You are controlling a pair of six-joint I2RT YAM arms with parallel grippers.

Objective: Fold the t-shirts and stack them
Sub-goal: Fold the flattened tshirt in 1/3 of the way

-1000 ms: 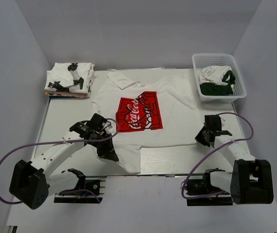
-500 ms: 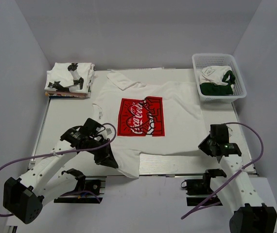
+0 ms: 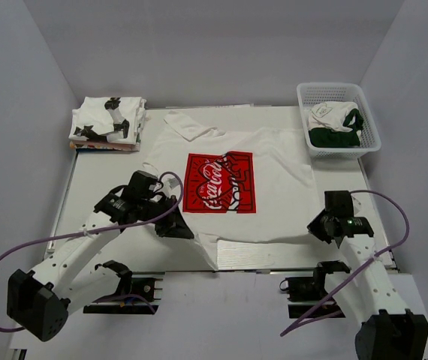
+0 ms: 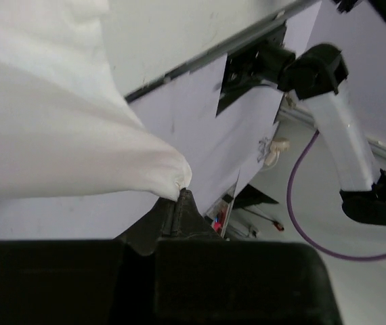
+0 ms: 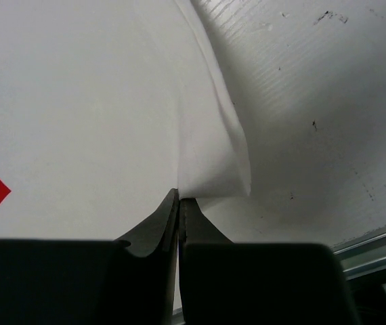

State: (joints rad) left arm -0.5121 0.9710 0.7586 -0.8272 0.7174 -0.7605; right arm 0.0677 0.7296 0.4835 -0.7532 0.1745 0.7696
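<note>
the red-logo t-shirt (image 3: pixel 278 169) lies spread face up across the middle of the table (image 3: pixel 97 176), collar toward the left of the frame. a second ago it sat skewed, its red logo (image 3: pixel 220 184) tilted. now the print reads square and the cloth looks smoother, so the two arms seem to have drawn it straight by its near side edge.

the left gripper (image 3: pixel 178 227) is pinched tight on the near sleeve. from its wrist, the left gripper (image 4: pixel 179 196) has its fingers closed on a small bunched peak of white cloth. it has slid a little toward the centre and upward since half a second ago, and the sleeve hanging toward the near edge has come back with it. the right gripper (image 3: pixel 319 228) has barely moved in that time, and close up the right gripper (image 5: pixel 179 194) is clamped narrow on a doubled edge of the hem.

a stack of folded shirts (image 3: pixel 107 122) waits in the upper left, and the basket (image 3: pixel 327 88) in the upper right holds crumpled ones. i judge the flattening is about done, with the first fold of this shirt next.
</note>
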